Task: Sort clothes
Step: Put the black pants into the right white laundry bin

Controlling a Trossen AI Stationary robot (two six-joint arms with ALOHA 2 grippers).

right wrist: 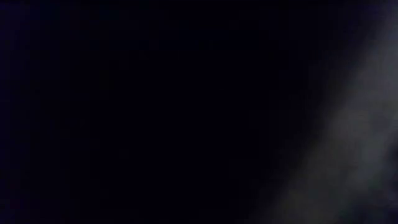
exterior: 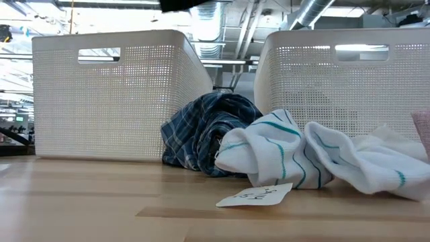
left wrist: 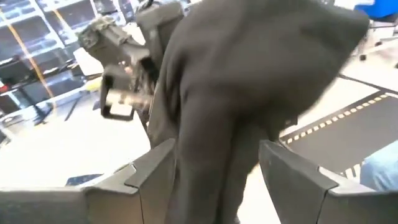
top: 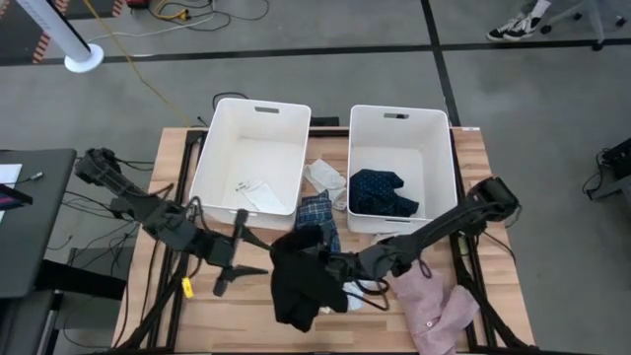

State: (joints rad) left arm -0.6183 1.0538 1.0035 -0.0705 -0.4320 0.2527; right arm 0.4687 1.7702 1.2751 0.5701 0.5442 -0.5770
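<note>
I have the black garment point(top: 299, 279) hanging off the right gripper point(top: 330, 264), lifted clear of the table point(top: 246, 316). The right wrist view is nearly all dark, filled by the cloth, so I read those fingers as clamped on it, with most of the fabric drooping below and to the left of the grip. My left gripper point(top: 237, 266) sits just left of the hanging cloth. In its wrist view its two fingers point(left wrist: 149, 171) stand apart with the black fabric passing between them, not yet pinched as far as I can tell.

Beyond the right gripper are the two tubs. The right tub point(top: 434, 128) already holds the navy dotted piece point(top: 383, 192); the left tub point(top: 222, 128) holds only a small white item point(top: 254, 191). The plaid garment point(exterior: 205, 131) lies crumpled on the table just ahead of the gripper, in front of the gap between the tubs, with striped socks point(exterior: 282, 151) beside it. The pink garment point(top: 434, 306) is on the table to the right of the right gripper, near the front edge.

I judge this as mid-sort: the black piece is up and awaiting a second grasp or a carry. Next I would close the left fingers on the cloth if I want it spread, or swing the right arm over a tub, keeping the trailing hem above the rim, then release.
</note>
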